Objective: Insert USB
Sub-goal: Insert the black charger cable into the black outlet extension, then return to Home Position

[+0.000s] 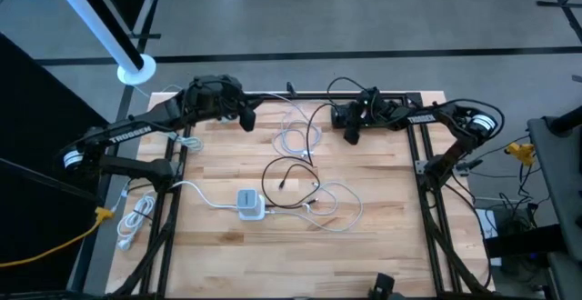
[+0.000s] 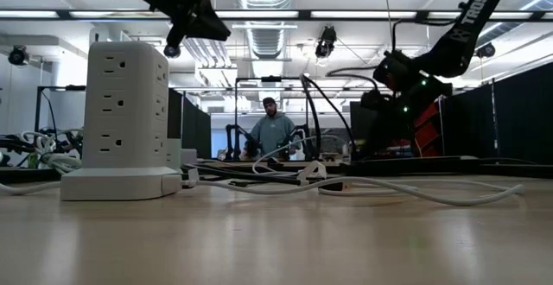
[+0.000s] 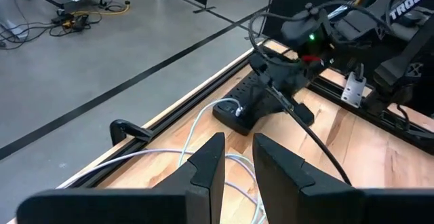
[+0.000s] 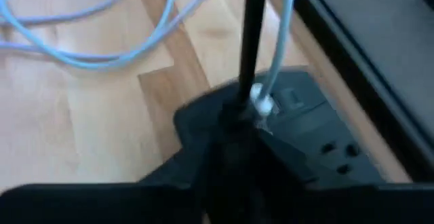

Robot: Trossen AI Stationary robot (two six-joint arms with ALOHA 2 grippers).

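A black hub [image 3: 252, 106] [image 4: 298, 136] [image 1: 356, 115] lies flat near the table's far edge. A white cable's plug [image 4: 261, 104] [image 3: 234, 110] sticks into it. My right gripper [image 1: 351, 133] [image 3: 279, 83] stands over the hub, opening around a black USB cable [image 4: 249, 41] [image 3: 319, 146]. The cable trails back over the table in a loop [image 1: 289, 168]. My left gripper [image 3: 237, 163] [image 1: 246, 118] hovers open and empty to the hub's left. A white power tower [image 1: 250, 204] [image 2: 125, 121] stands on its base mid-table. My right gripper is letting go of the black USB cable at its plug end [image 4: 239, 105] between the two fingers, coming slanting down from the table's right. The end sits right at the hub's top face. The fingers hide whether it is in a socket. The cable leads away slack.
White cables [image 1: 300, 136] coil between the two grippers, and more loops [image 1: 332, 205] lie by the tower. A black rail [image 3: 129, 130] runs along the far edge. A person [image 2: 272, 129] stands in the room behind the table. Bare wood lies toward the near edge.
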